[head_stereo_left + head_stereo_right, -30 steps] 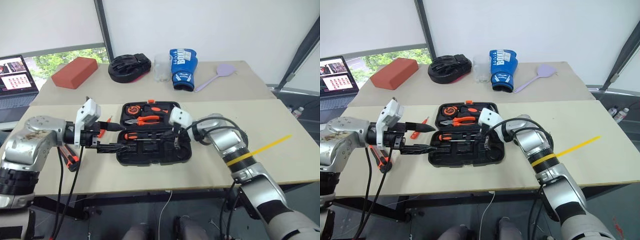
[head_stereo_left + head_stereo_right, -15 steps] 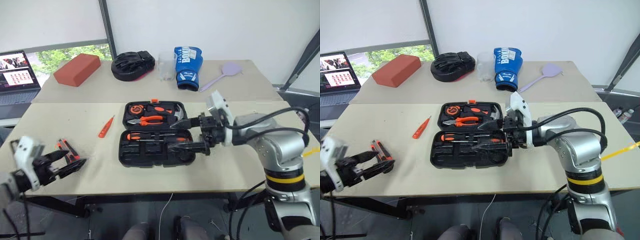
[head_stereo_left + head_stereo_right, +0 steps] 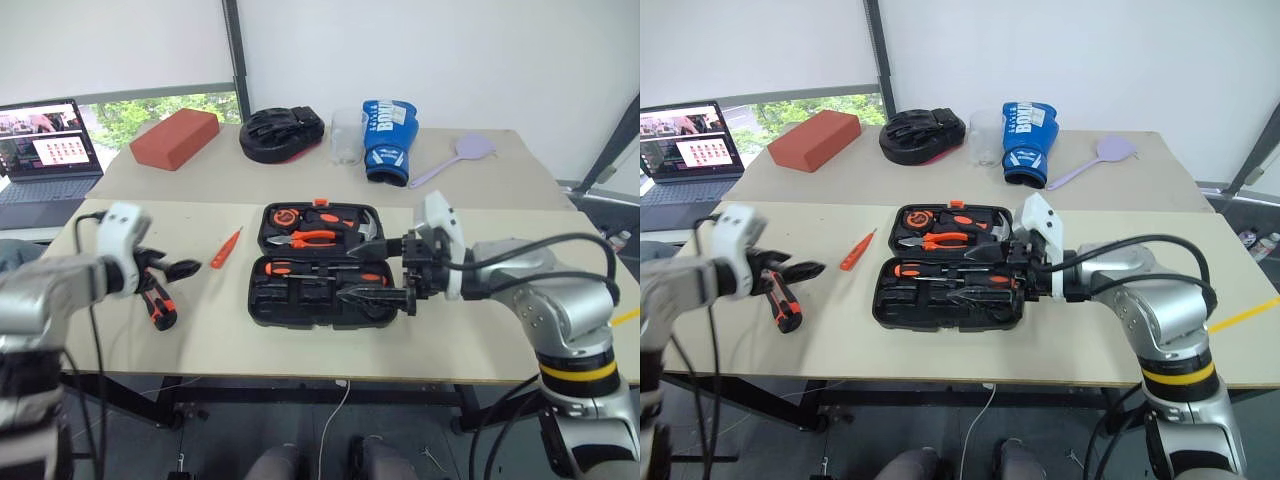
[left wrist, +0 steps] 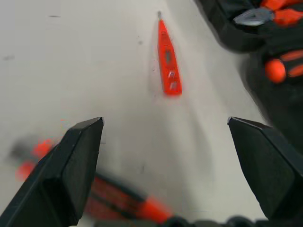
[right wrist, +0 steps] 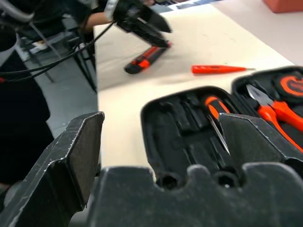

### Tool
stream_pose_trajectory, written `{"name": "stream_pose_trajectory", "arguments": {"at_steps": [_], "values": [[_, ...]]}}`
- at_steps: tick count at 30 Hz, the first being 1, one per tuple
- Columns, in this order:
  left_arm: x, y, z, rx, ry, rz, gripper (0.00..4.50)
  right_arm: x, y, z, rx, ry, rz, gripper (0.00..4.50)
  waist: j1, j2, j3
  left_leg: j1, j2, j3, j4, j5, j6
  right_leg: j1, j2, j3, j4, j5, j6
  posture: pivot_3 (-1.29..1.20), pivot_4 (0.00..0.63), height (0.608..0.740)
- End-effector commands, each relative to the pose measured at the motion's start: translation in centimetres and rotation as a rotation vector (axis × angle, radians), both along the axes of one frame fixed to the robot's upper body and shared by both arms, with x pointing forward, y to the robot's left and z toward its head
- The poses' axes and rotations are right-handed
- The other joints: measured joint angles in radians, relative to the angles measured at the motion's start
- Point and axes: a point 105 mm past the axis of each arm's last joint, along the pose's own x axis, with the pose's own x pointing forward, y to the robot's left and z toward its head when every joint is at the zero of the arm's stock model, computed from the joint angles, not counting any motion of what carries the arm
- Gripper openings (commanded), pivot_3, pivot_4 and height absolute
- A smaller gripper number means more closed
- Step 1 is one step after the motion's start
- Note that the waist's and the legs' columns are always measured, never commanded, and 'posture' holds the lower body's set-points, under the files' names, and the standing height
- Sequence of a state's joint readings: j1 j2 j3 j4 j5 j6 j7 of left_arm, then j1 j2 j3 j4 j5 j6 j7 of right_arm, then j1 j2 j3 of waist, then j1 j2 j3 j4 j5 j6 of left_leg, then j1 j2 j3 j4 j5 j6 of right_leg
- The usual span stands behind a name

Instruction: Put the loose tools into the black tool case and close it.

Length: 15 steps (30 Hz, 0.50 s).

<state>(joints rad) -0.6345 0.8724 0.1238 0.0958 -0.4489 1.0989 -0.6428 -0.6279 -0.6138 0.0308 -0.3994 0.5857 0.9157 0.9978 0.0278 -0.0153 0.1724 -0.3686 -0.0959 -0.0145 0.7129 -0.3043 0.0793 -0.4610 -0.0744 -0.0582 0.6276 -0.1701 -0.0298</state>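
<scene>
Right fingers [image 3: 992, 275] withdrawn, case [image 3: 945, 300] still partly covered.

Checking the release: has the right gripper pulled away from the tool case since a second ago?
Yes. The right gripper, fingers open, has backed toward the right edge of the open tool case; earlier it was over the case's middle slots.

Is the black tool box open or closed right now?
Open. The black tool case lies spread flat on the table, both halves facing up, with pliers and a screwdriver showing in its slots.
</scene>
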Motion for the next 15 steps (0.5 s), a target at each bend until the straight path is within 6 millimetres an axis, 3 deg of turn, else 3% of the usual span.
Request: {"name": "stream_pose_trajectory", "arguments": {"at_steps": [1,10,15], "values": [[1.6,0.1,-0.7,0.056,0.060,0.000,4.50,-0.8,0.2,1.1,0.021,-0.070,0.001,4.49,-0.017,0.000,0.000,0.000,0.000,0.000,-0.001,0.000,0.000,0.000,0.000,0.000,0.001,0.000,0.000,0.00,0.150,0.740],[5.5,0.0,-3.8,0.097,0.192,0.068,4.50,-1.7,-0.3,0.9,0.019,-0.084,-0.054,4.49,-0.016,0.000,0.000,-0.002,-0.001,-0.001,-0.002,0.000,0.001,-0.002,0.001,-0.001,-0.003,0.000,0.000,0.00,0.150,0.740],[6.0,-0.4,-5.0,0.096,0.224,0.053,3.00,-2.3,-0.7,0.9,0.012,-0.091,-0.071,4.50,-0.014,0.000,0.000,-0.001,-0.001,0.000,0.000,0.000,0.000,-0.001,-0.001,0.000,-0.004,0.000,0.000,0.00,0.150,0.740]]}}
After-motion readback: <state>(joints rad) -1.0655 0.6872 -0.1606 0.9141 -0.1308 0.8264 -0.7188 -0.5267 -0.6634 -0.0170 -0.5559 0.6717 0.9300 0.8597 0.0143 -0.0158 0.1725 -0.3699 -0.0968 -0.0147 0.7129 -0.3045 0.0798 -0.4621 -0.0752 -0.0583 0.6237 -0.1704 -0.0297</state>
